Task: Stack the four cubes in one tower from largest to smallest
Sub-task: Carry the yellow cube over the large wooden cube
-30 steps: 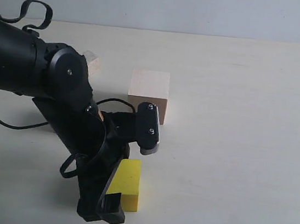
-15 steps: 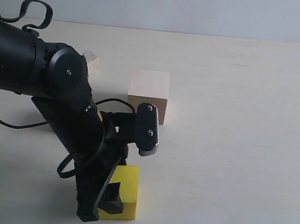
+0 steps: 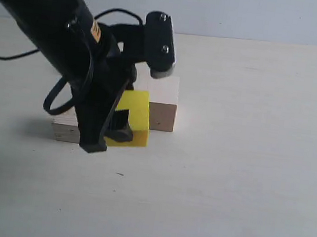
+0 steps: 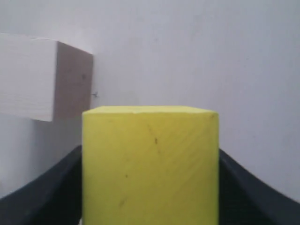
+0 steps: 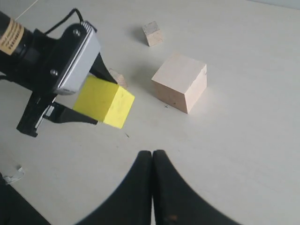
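Left pincer (image 3: 112,136) holding the yellow cube (image 3: 137,111); right pincer (image 5: 153,161) closed and empty.
The yellow cube is clamped between the left pincer's two fingers and held above the table (image 3: 244,176), just beside the large pale wooden cube (image 3: 163,104), which rests toward the table's far edge. The grained light-wood cube (image 3: 64,129) sits partly hidden behind the left arm. The tiny wooden cube (image 5: 152,33) lies apart from the large one.
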Controlling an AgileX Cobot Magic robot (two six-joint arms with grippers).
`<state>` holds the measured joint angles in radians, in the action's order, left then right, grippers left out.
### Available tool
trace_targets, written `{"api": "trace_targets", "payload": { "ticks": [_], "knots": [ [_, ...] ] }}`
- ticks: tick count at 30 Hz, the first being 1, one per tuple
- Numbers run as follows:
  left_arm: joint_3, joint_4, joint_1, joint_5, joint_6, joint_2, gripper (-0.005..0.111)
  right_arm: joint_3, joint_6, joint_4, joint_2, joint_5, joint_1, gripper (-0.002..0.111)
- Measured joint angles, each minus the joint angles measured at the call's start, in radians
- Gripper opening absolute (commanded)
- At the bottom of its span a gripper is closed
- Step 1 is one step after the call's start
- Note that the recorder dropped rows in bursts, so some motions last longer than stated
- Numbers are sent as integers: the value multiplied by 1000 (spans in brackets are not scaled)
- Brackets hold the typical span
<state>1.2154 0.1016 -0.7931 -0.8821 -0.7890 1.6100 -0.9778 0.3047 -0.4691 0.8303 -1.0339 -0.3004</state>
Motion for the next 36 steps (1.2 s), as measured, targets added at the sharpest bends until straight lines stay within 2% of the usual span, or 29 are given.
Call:
{"api": "trace_targets", "payload": {
  "ticks": [3,8,16,20,24,28,31,36],
  "knots": [
    [87,-72,0,-54,22,11,0,0,0,-9,0,0,0,0],
    [194,-161,0,-66,24,54,0,0,0,-15,0,-6,0,0],
    [299,-217,0,-82,-92,186,0,0,0,-19,0,-8,0,0],
    [378,-225,41,-119,-134,235,0,0,0,-19,0,-8,0,0],
    [449,-153,77,-155,-204,237,0,0,0,-19,0,-8,0,0],
    [540,89,160,-216,-354,271,0,0,0,-19,0,-6,0,0],
    [576,118,201,-261,-381,338,0,0,0,-19,0,-4,0,0],
    [595,130,201,-280,-398,388,0,0,0,-19,0,-4,0,0]
  ]
}}
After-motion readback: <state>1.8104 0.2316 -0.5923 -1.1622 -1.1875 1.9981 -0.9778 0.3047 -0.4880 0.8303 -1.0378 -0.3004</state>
